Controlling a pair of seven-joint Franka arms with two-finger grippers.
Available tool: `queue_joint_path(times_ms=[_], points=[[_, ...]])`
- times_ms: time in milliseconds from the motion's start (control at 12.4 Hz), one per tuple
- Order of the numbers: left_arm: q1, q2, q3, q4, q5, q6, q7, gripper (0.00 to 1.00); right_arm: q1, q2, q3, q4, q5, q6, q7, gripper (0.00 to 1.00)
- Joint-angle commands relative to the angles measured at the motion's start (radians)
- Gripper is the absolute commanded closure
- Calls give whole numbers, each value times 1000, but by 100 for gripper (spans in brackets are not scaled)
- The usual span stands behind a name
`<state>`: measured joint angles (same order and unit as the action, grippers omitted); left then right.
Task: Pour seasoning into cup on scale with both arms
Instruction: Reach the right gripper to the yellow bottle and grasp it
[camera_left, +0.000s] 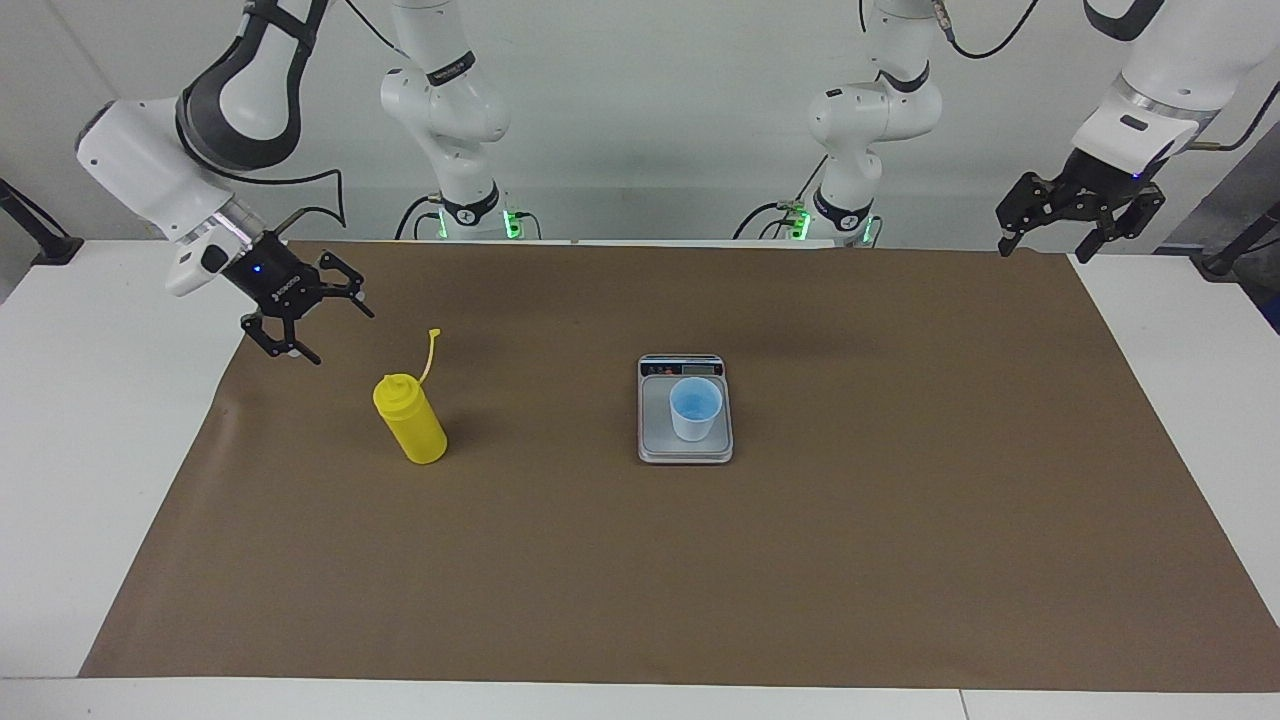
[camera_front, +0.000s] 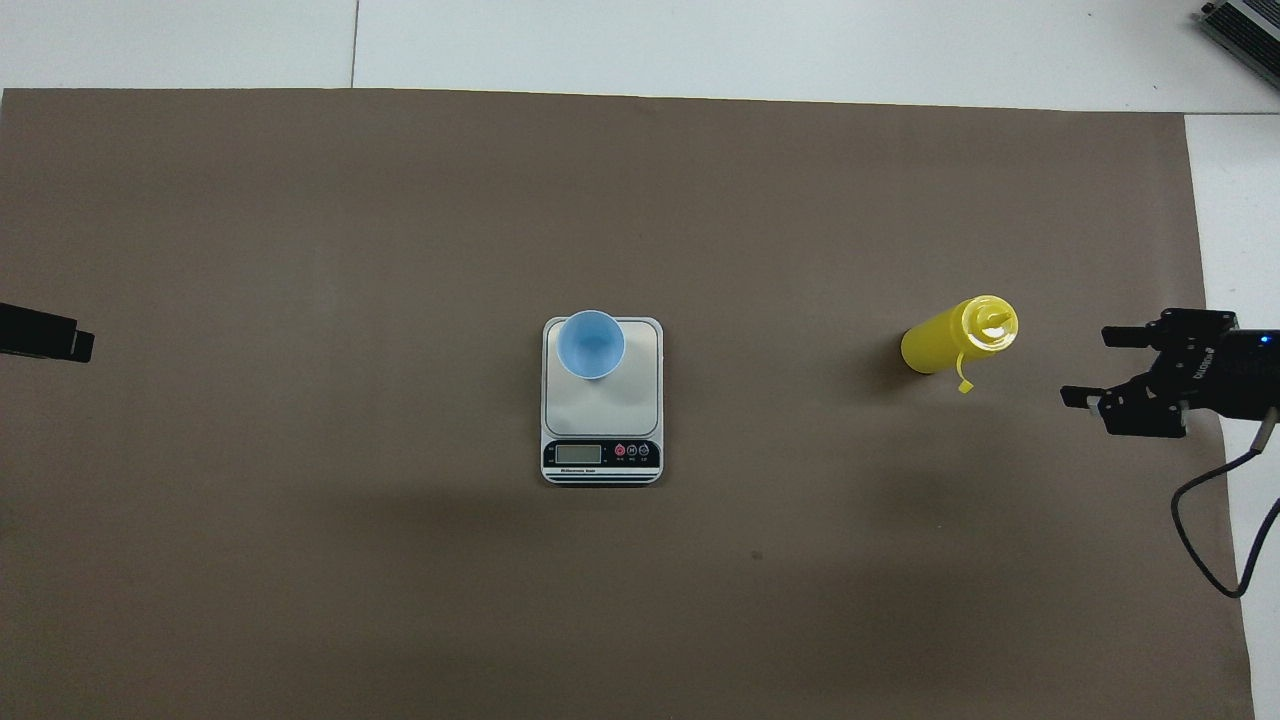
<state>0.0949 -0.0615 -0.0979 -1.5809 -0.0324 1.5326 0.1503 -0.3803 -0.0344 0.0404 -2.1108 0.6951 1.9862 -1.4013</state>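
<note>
Task state: nothing poured yet, as far as can be judged.

The small bright yellow plastic squeeze bottle (camera_left: 410, 420) is seen upright on the brown paper covering the counter (camera_left: 900, 560), toward the right arm's end, its conical nozzle uncapped and the thin cap strap standing up from it. No end effector is in contact with it.

The flat silver-grey digital scale (camera_left: 685, 452) is placed near the counter's middle, display strip toward the robots' edge. The small light blue tapered plastic cup (camera_left: 695, 408) is stood upright on its weighing plate; the inside appears empty.

The right end effector (camera_left: 305, 320) is held in the air over the paper's edge at the right arm's end, beside the bottle but apart from it; fingers are spread wide, nothing gripped.

The left end effector (camera_left: 1075, 225) is held over the middle of the counter's side at the left arm's end, waiting; fingers are spread, nothing held.

Remaining, by judgement: bottle to be grasped, carried over the cup, tipped and squeezed.
</note>
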Motion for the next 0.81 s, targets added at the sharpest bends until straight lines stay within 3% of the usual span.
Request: queue_joint_path(times_ms=[0, 242, 725], points=[[-9, -11, 4, -27, -9, 17, -14, 0, -29, 39, 9, -52, 139, 48, -198, 0], [-15, -17, 3, -31, -6, 8, -8, 0, -25, 80, 9, -103, 250, 78, -431, 0], [-12, -29, 3, -51, -6, 8, -17, 0, -17, 122, 10, -136, 362, 77, -542, 0]])
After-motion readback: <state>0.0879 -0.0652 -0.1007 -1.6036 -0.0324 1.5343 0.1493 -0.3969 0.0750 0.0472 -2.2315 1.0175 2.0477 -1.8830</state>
